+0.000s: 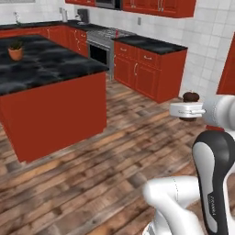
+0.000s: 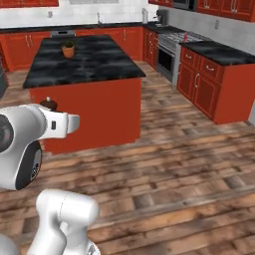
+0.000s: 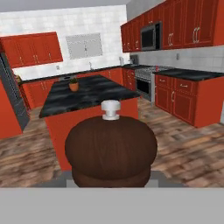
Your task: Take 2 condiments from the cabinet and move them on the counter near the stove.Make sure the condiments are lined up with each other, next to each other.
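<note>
My arm (image 1: 183,202) is built of smooth glossy white shells, rounded like thick tubes. Seen from the red island (image 1: 50,105) side, the upper link (image 1: 215,179) carries a long dark grey, nearly black panel edged in white, with a small line of pale lettering too fine to read. On the side nearer the island in the right base view, my joint (image 2: 20,149) shows a round dark cap dotted with small pale marks. My hand block (image 1: 186,110) is flat and white.
</note>
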Available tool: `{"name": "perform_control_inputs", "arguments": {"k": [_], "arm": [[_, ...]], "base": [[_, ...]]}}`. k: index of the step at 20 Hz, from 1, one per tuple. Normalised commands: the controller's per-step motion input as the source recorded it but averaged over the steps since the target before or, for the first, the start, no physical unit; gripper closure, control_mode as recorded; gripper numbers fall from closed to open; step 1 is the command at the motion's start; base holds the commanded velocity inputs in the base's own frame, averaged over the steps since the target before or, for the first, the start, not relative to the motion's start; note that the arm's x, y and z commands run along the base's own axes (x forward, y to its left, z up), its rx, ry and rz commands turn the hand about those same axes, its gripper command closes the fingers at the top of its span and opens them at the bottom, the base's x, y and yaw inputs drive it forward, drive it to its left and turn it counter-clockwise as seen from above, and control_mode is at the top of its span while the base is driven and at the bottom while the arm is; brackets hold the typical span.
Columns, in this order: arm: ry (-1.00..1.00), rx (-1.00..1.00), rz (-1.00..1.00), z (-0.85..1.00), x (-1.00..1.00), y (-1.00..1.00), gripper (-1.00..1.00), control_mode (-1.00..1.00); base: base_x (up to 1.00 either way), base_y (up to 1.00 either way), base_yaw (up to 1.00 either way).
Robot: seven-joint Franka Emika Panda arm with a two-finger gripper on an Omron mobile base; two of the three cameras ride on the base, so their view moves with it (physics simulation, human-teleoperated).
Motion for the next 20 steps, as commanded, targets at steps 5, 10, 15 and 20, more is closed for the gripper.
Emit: {"name": "perform_control_inputs", "arguments": {"k": [5,10,15,20], "arm": [[0.0,0.0,0.0,0.0,0.0,0.0,1.0,1.0],[0.0,0.0,0.0,0.0,0.0,0.0,1.0,1.0],[0.0,0.0,0.0,0.0,0.0,0.0,1.0,1.0],[0.0,0.0,0.0,0.0,0.0,0.0,1.0,1.0]], "base": [[1.0,-0.81,-0.01],[1.0,-0.68,0.0],[1.0,-0.42,0.0],[1.0,-0.05,0.0]]}}
